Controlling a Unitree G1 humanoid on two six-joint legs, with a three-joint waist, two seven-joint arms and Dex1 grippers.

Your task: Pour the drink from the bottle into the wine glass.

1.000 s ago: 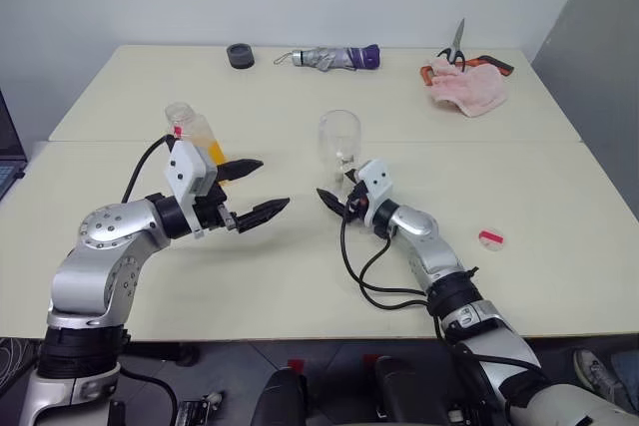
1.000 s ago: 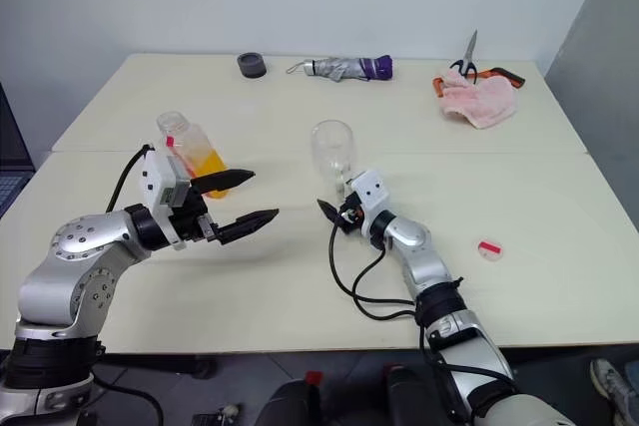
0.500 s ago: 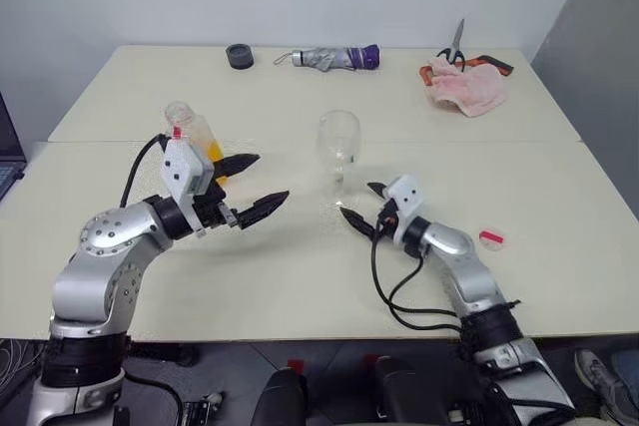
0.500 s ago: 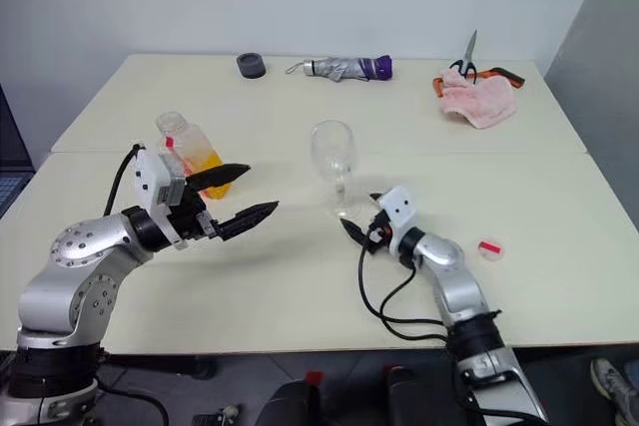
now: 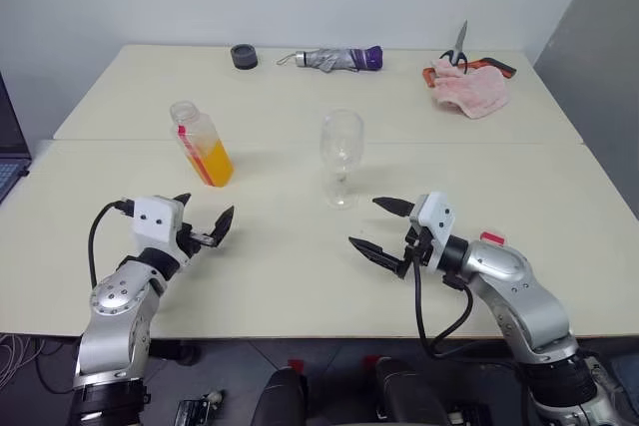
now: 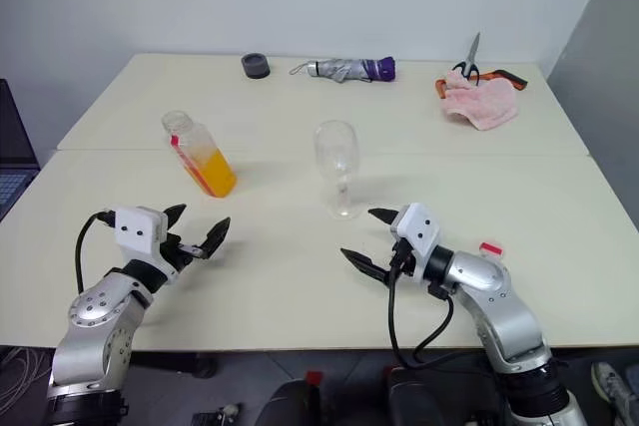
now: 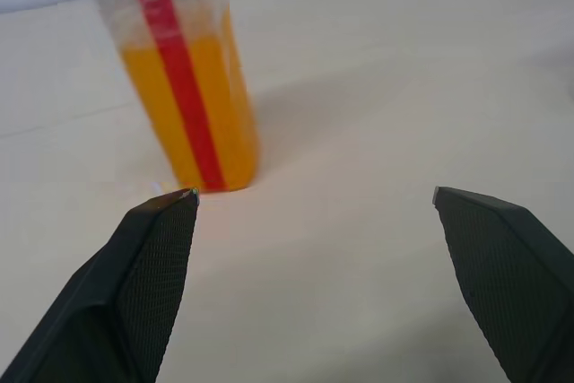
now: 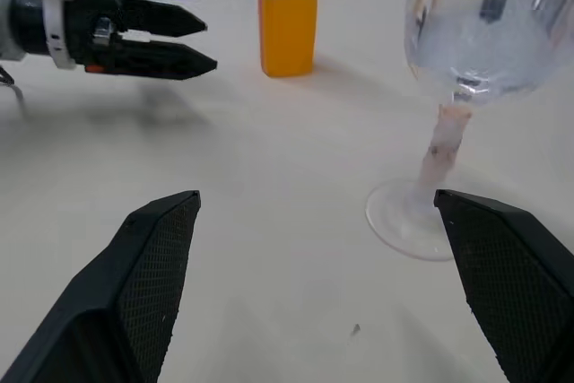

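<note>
Left eye view: both arms have pulled back, jaws spread wide and empty. Left gripper [image 5: 204,227] now sits low, near the small clear plastic bottle [image 5: 201,144] of orange drink [image 5: 214,162]. Right gripper [image 5: 380,228] has left the clear stemmed wine glass [image 5: 340,155] mid-bench, so pouring hasn't started.

Bright even light, soft shadows

Wine glass and bottle standing on the table

The wine glass [image 8: 457,69] is standing upright beside the bottle [image 8: 288,15]; the left gripper [image 8: 193,42] is hovering open.
</note>
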